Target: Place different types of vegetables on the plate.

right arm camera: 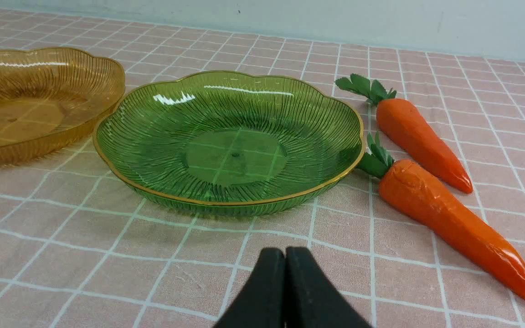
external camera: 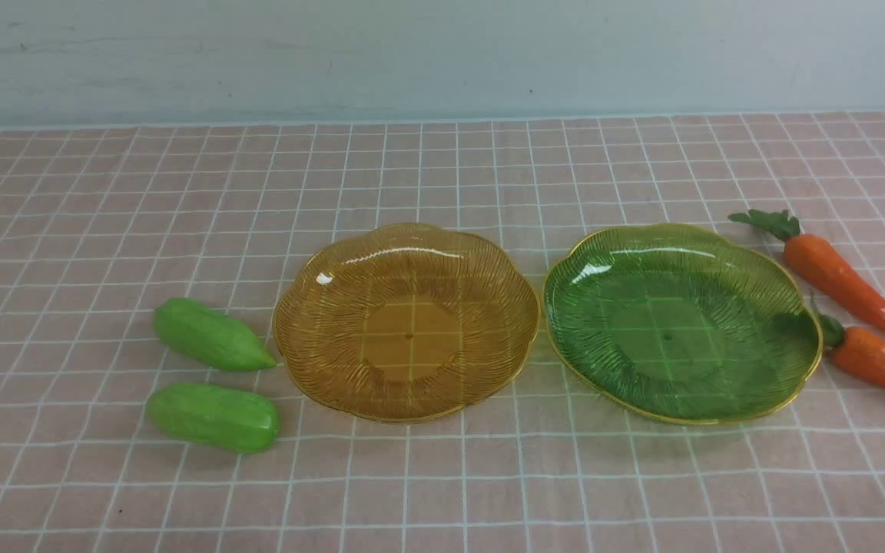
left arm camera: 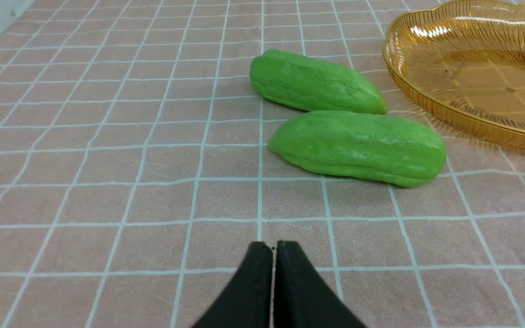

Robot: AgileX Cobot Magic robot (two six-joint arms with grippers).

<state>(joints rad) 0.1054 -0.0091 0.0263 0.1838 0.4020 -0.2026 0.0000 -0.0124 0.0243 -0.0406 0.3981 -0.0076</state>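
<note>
An amber plate (external camera: 312,307) and a green plate (external camera: 788,384) stand side by side mid-table, both empty. Two light-green gourds lie left of the amber plate: a pointed one (external camera: 212,335) and a blunt one (external camera: 212,417). Two orange carrots lie right of the green plate: a far one (external camera: 834,275) and a near one (external camera: 880,365). Neither gripper shows in the front view. My left gripper (left arm camera: 274,248) is shut and empty, short of the blunt gourd (left arm camera: 358,146) and pointed gourd (left arm camera: 315,82). My right gripper (right arm camera: 285,253) is shut and empty, in front of the green plate (right arm camera: 121,173), with the near carrot (right arm camera: 449,218) and far carrot (right arm camera: 417,136) beside it.
A pink cloth with a white grid (external camera: 442,491) covers the table. A pale wall (external camera: 442,54) runs along the far edge. The amber plate also shows in the left wrist view (left arm camera: 399,68) and the right wrist view (right arm camera: 107,91).
</note>
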